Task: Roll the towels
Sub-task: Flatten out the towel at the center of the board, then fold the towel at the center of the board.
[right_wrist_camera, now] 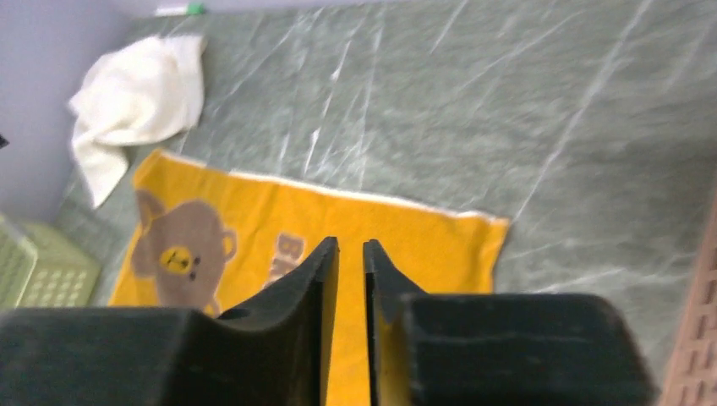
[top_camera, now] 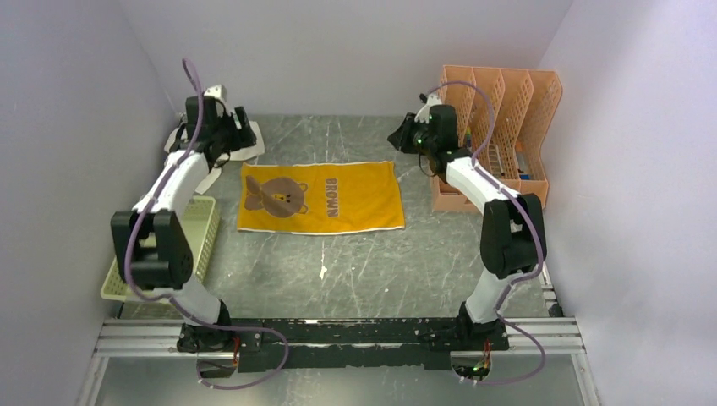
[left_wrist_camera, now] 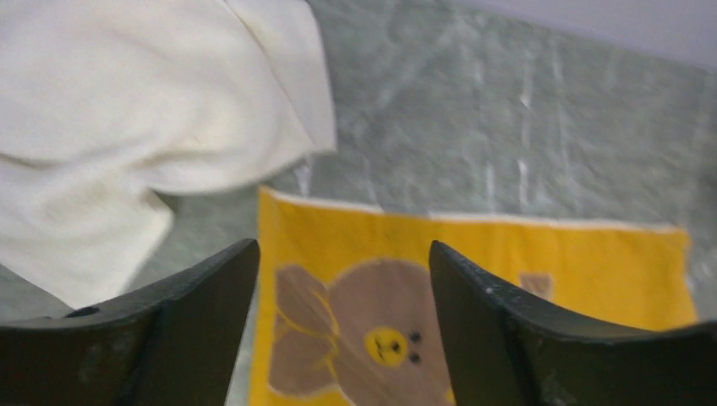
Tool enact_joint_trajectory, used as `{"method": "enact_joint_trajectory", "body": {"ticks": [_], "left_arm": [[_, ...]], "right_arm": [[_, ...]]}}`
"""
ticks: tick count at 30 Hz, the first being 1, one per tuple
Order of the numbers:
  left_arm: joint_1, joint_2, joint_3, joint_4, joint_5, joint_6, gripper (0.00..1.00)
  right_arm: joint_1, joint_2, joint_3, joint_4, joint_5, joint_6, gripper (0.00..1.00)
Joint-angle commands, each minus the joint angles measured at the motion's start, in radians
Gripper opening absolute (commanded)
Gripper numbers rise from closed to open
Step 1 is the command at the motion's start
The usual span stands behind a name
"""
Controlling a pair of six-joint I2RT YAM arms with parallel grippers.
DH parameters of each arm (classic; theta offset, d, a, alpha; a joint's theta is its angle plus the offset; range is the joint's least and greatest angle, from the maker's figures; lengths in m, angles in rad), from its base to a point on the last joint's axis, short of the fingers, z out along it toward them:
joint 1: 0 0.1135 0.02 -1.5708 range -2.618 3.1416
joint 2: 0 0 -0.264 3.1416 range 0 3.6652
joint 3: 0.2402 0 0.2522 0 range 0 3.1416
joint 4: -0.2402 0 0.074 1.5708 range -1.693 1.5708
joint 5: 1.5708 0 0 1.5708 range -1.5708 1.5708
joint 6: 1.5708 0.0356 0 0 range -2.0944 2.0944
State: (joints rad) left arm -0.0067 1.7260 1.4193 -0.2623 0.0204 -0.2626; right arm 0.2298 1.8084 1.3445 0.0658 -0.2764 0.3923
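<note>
yellow towel flat, unrolled; at its far corners, left gripper wide open, empty; right gripper barely parted, apparently empty; next: pinch an edge.

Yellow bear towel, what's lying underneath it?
The yellow towel lies spread flat on the grey marbled table. No bulge shows through the cloth, but the patch of table beneath it is covered, so nothing more can be told.
</note>
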Motion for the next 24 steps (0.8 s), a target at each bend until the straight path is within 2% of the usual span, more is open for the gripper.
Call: {"method": "enact_joint_trajectory", "body": {"ticks": [1, 5, 8, 16, 24], "left_arm": [[-0.016, -0.112, -0.260, 0.058, 0.250, -0.116, 0.78], [-0.016, -0.173, -0.476, 0.159, 0.293, -0.231, 0.66], [-0.017, -0.225, -0.568, 0.190, 0.293, -0.276, 0.58], [-0.017, -0.329, -0.689, 0.129, 0.143, -0.314, 0.57], [-0.016, -0.315, -0.801, 0.151, 0.086, -0.353, 0.55]], "right_arm": [[0.026, -0.022, -0.167, 0.114, -0.137, 0.082, 0.08], [0.034, -0.031, -0.280, 0.187, -0.193, 0.147, 0.04], [0.042, -0.058, -0.336, 0.218, -0.200, 0.166, 0.00], [0.059, -0.073, -0.505, 0.272, -0.173, 0.206, 0.00], [0.059, -0.106, -0.569, 0.141, -0.032, 0.220, 0.00]]}}
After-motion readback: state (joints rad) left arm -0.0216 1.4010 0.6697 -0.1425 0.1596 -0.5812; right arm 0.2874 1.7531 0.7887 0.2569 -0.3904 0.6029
